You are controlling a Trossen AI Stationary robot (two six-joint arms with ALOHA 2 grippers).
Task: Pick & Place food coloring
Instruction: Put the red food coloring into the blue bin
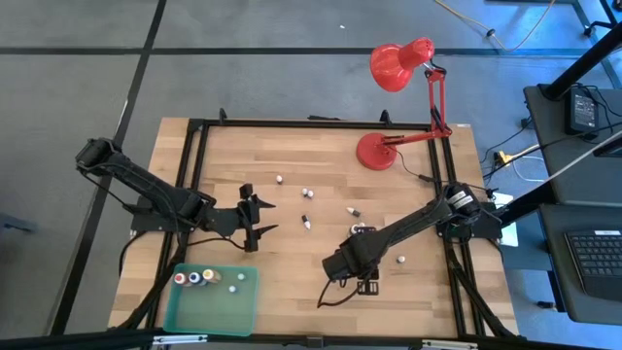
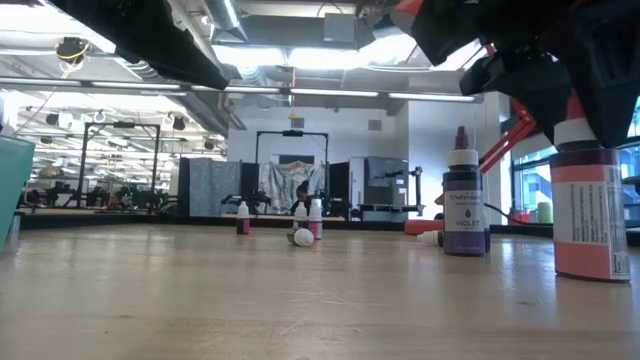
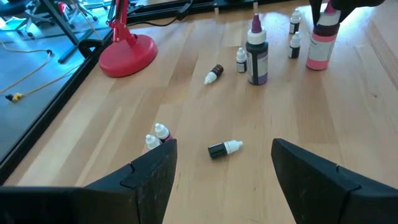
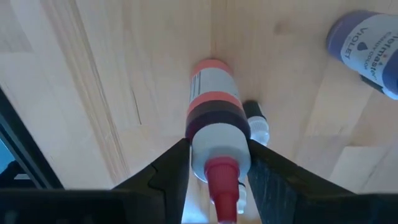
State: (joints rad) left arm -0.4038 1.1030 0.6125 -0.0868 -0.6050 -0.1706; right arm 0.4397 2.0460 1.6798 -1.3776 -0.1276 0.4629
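Bottle, pink [image 4: 214, 118], upright on worktop [image 1: 321, 282] beside violet bottle [image 2: 463, 200]; I see R gripper [image 4: 214, 165] jaws hugging its neck. L gripper [image 3: 217, 168] jaws wide, nothing held, over a fallen dark bottle [image 3: 224, 149]. Farther from pink bottle: small bottles [image 2: 312, 218], lamp base [image 3: 129, 55].

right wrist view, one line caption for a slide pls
Right hand straddles an upright pink food coloring bottle on the wooden table, violet bottle nearby.
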